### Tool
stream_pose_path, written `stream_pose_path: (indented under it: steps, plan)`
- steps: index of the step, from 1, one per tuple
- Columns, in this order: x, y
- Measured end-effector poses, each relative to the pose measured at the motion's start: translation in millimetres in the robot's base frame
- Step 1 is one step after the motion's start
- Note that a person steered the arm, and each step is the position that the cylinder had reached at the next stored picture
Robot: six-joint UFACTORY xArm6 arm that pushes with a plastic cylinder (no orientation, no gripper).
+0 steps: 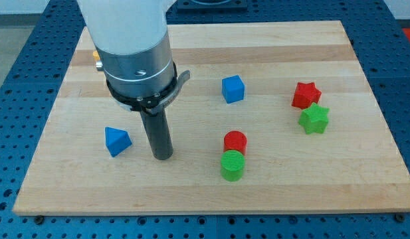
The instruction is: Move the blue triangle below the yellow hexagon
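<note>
While my tip [163, 157] rests on the wooden board [271, 192], it has no claw, so nothing is held or squeezed. The blue triangle [117, 141] sits just to the view's left of my tip, not touching it. A tiny bit of yellow [97, 56] peeks out behind the arm near the view's top left; I cannot tell its shape. Farther right, a red cylinder [235, 141] touches a green cylinder [232, 165]. A blue cube [233, 89] sits above them. A red star [306, 95] and green star [313, 119] touch at the right.
</note>
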State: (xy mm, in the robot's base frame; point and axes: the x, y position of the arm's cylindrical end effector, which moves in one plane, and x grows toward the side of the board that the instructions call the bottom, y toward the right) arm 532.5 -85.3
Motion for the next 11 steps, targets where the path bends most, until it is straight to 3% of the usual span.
stream_pose_path:
  steps: [1,2,4,6,8,11]
  plan:
    - [20,-19]
    - [51,-78]
    - [32,-104]
    - [15,-104]
    - [-10,-48]
    - [-7,-54]
